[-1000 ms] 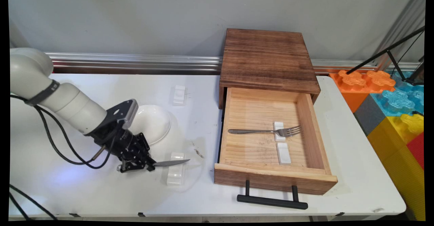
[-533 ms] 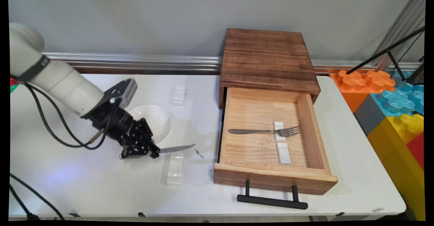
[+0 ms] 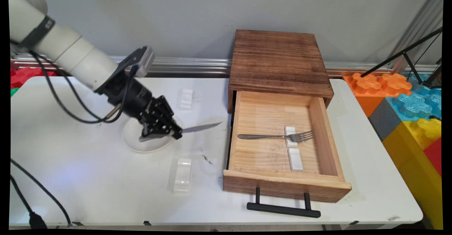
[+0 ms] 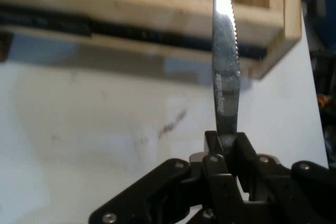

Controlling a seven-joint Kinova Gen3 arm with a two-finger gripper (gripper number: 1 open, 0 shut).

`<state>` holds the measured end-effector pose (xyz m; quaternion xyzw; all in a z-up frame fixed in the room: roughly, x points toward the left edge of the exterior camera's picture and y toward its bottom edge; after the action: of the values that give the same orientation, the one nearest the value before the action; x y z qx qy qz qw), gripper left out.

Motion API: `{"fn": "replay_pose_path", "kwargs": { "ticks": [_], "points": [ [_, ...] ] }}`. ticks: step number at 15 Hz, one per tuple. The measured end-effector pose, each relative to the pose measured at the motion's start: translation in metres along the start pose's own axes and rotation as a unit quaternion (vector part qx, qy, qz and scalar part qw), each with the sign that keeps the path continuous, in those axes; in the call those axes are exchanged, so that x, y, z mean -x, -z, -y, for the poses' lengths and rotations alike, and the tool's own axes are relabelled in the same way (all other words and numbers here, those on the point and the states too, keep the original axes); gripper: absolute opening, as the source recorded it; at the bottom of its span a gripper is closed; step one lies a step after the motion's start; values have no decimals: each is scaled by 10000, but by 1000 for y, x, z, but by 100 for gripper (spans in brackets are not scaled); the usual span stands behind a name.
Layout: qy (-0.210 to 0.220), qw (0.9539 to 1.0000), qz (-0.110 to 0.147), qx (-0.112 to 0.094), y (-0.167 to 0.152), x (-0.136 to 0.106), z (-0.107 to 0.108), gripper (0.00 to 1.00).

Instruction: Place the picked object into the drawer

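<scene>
My gripper (image 3: 175, 132) is shut on a steel knife (image 3: 201, 127), held in the air above the table with the blade pointing right toward the open wooden drawer (image 3: 243, 178). In the hand view the serrated knife (image 4: 226, 66) rises from between the fingertips (image 4: 212, 145) toward the drawer's side wall (image 4: 157, 17). A white dish (image 3: 136, 143) lies on the table just under and left of the gripper. Inside the drawer a fork (image 3: 275, 136) lies across a white rest (image 3: 291, 141), with a second white rest (image 3: 295, 159) beside it.
A white cutlery rest (image 3: 182, 175) lies on the table below the gripper, another (image 3: 186, 98) near the back. The dark wooden cabinet (image 3: 279, 60) stands behind the drawer. The drawer's black handle (image 3: 283, 209) juts toward the near edge. Coloured foam blocks (image 3: 406, 104) sit at right.
The gripper has lifted the knife off the near white rest and carried it up and to the right, toward the drawer. The dish is now more covered.
</scene>
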<state>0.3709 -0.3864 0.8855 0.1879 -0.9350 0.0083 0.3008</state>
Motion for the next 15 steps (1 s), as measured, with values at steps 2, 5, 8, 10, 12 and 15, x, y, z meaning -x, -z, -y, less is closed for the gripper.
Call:
{"fn": "replay_pose_path", "kwargs": {
  "ticks": [2, 5, 8, 10, 12, 15],
  "points": [
    [-17, 10000, -46, -24, 2, -20, 2, 0],
    [-38, 9999, -93, 7, 1, -52, 0, 0],
    [-84, 9999, -65, 76, -5, -82, -3, 0],
    [-121, 9998, -42, 130, -12, -101, -7, 0],
    [-142, 9998, -34, 159, -21, -119, -9, 0],
    [-149, 9997, -39, 171, -37, -146, -12, 0]
  ]
}}
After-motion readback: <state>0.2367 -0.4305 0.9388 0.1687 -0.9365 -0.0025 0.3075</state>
